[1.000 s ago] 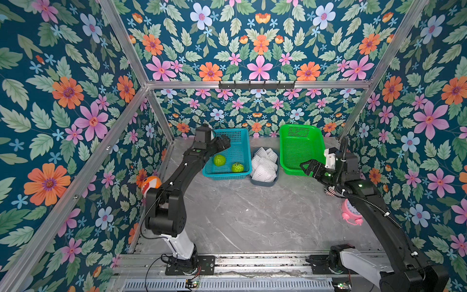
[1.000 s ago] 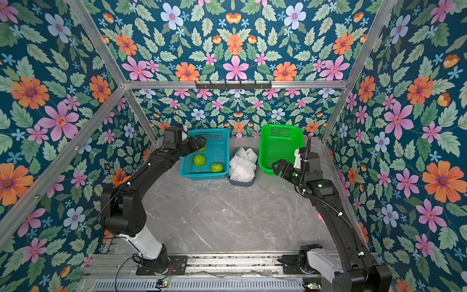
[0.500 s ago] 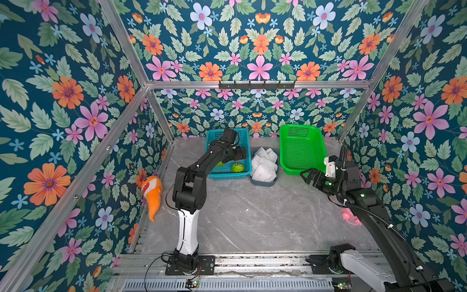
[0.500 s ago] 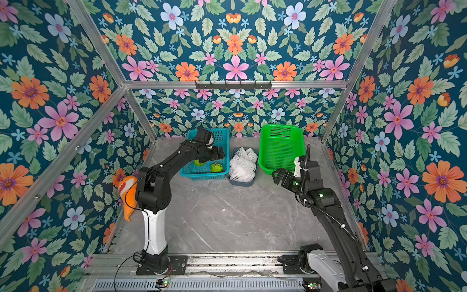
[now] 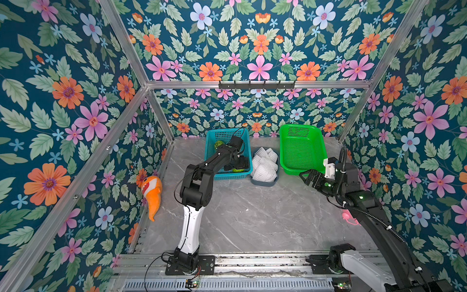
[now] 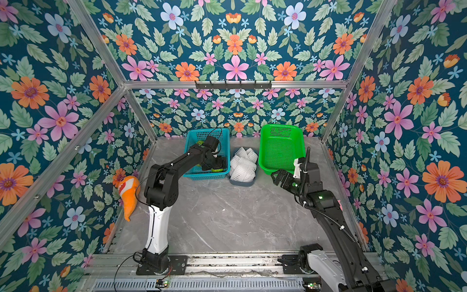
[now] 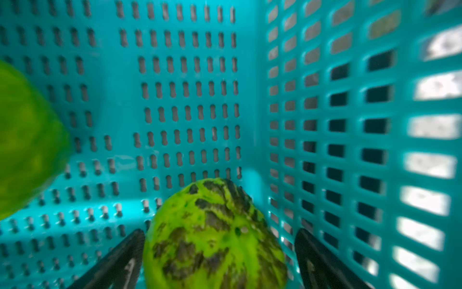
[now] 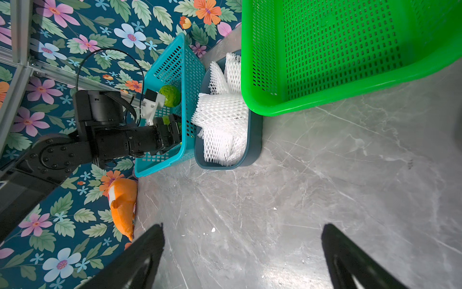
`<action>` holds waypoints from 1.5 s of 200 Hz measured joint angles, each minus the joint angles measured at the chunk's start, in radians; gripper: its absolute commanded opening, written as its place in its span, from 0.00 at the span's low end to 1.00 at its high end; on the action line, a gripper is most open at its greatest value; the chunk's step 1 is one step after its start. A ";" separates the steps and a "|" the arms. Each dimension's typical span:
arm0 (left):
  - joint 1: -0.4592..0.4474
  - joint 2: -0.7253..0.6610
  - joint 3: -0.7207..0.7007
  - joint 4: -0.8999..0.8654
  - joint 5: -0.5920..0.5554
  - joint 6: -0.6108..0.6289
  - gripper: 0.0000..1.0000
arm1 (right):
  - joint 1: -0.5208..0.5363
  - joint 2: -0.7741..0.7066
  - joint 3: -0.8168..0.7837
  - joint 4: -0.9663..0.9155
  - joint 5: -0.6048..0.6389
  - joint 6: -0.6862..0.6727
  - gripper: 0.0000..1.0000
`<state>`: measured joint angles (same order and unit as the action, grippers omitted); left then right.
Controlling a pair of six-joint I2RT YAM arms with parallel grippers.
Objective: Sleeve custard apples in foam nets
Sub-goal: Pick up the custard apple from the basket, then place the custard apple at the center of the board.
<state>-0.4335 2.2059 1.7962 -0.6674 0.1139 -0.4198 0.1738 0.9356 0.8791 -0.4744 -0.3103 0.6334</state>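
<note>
The left gripper (image 7: 218, 241) swung across and dipped into the teal basket (image 5: 222, 131) astride a custard apple (image 7: 210, 217) (baring an orange plush fish (image 5: 151, 192)), while the right gripper (image 5: 307, 175) drew back.

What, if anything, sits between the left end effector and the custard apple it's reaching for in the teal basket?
Nothing visible. The left end effector straddles the custard apple, fingers open on either side. The teal basket wall runs close beside one finger, not between.

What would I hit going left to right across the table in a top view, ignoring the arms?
Orange plush toy → teal basket → grey tray holding foam nets → green basket.
</note>
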 measured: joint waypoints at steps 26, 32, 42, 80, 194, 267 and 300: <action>-0.002 0.010 -0.002 -0.008 -0.012 0.002 0.78 | 0.000 -0.011 -0.004 0.001 0.000 0.010 0.98; -0.002 0.009 -0.003 -0.010 -0.014 0.003 0.77 | 0.000 -0.013 -0.004 0.001 0.000 0.010 0.98; -0.002 0.005 -0.007 -0.011 -0.022 0.005 0.73 | 0.000 -0.015 -0.005 0.001 0.000 0.011 0.98; -0.003 -0.038 -0.037 -0.023 -0.060 0.030 0.57 | 0.000 -0.016 -0.020 0.007 0.000 0.020 0.97; -0.020 -0.359 -0.114 -0.060 -0.035 0.087 0.54 | 0.000 0.004 -0.033 0.008 -0.031 0.029 0.96; -0.212 -0.665 -0.577 0.124 0.095 0.016 0.54 | 0.015 0.044 -0.058 0.008 -0.045 0.034 0.96; -0.332 -0.692 -0.754 0.229 0.108 -0.030 0.55 | 0.025 0.060 -0.069 0.017 -0.048 0.044 0.96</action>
<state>-0.7658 1.5135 1.0424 -0.4381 0.2218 -0.4500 0.1986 0.9955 0.8101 -0.4576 -0.3584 0.6777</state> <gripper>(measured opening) 0.640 0.956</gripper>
